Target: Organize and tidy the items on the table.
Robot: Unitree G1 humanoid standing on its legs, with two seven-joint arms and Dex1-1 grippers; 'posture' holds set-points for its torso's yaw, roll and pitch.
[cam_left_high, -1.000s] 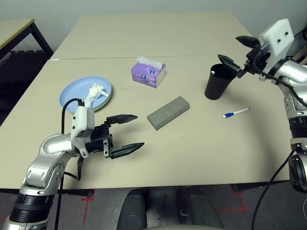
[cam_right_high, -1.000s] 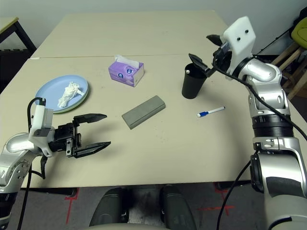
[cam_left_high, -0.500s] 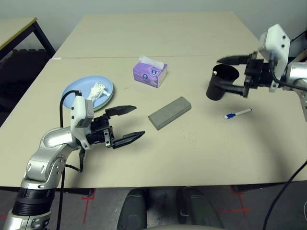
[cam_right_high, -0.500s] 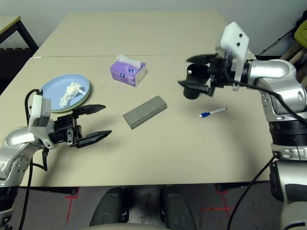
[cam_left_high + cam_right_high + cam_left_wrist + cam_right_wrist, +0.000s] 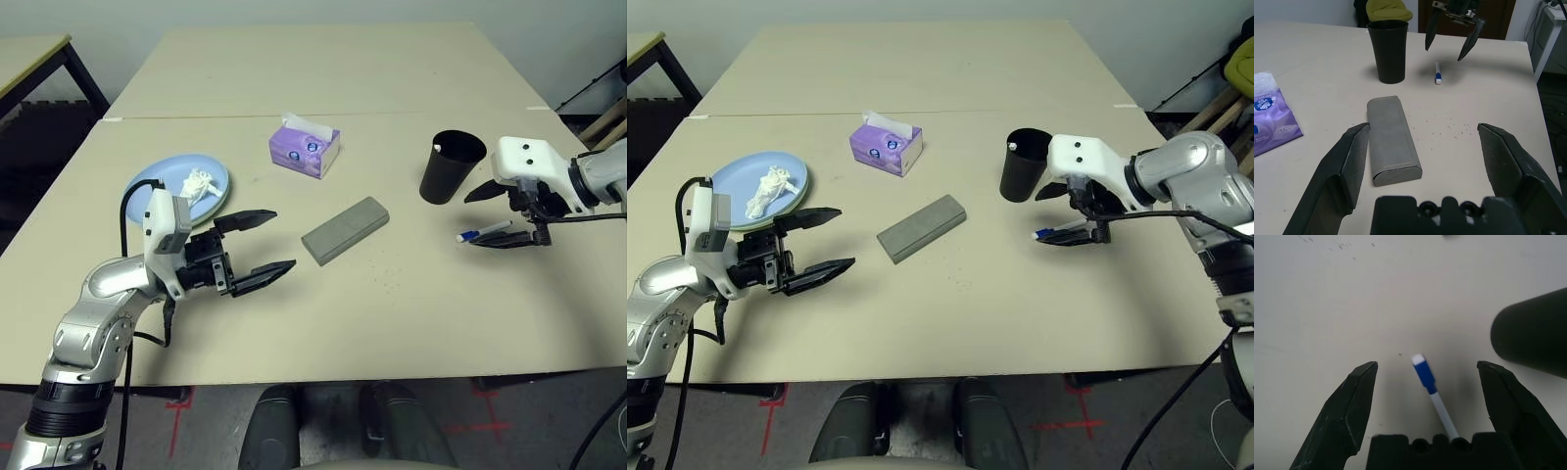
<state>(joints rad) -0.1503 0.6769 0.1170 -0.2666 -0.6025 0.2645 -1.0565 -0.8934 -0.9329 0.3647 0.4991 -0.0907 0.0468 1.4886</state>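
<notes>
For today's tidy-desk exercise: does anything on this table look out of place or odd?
Yes. A crumpled tissue lies on the blue plate, though a tissue box stands nearby. A marker lies loose beside the black cup, under the open right pincer.

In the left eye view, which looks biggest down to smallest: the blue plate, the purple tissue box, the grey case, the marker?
1. Light blue round plate
2. Grey oblong glasses case and purple tissue box: too alike to rank
3. White marker with blue cap
</notes>
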